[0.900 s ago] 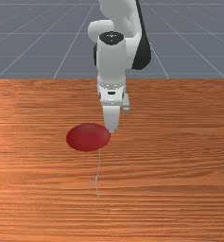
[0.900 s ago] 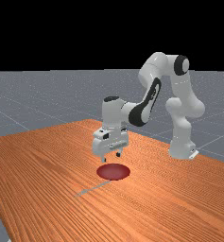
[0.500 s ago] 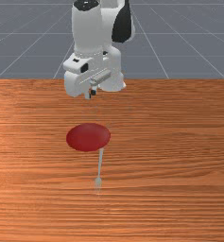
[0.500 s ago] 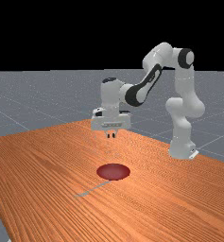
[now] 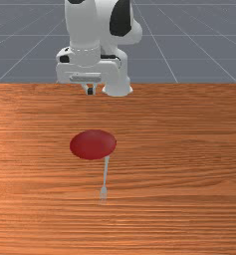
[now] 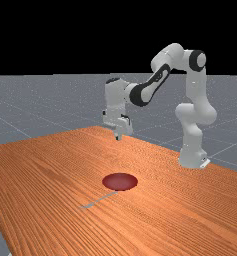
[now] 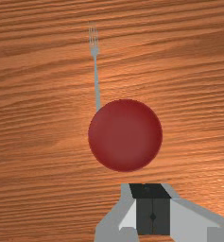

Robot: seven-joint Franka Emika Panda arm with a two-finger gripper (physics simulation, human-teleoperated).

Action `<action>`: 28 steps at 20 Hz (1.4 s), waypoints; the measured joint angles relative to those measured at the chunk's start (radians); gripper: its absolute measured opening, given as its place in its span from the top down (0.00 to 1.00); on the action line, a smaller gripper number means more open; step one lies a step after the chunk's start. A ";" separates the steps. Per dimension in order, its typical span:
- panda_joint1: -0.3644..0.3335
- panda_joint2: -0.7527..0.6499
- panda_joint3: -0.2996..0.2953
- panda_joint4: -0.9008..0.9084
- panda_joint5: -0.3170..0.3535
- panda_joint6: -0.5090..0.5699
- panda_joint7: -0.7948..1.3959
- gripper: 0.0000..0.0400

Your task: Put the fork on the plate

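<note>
The white and grey two-finger gripper [image 6: 118, 137] hangs in the air above the orange-brown wooden table [image 5: 189, 174], its fingers [image 7: 144, 217] closed against each other, with nothing held between them. Lower down and out in front of the fingers lies the round, dark red plate [image 7: 125, 135]. The slender, pale grey fork [image 7: 96, 80] lies farther from the fingers, on the wood, tines pointing away from them, handle end at the plate's rim; whether it runs underneath I can't tell.
</note>
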 joint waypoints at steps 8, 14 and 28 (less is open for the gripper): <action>0.029 0.108 0.042 0.075 0.029 0.023 0.014 1.00; 0.054 0.247 0.069 0.220 0.074 0.118 0.064 1.00; 0.011 0.410 0.140 0.306 0.175 0.240 -0.035 0.08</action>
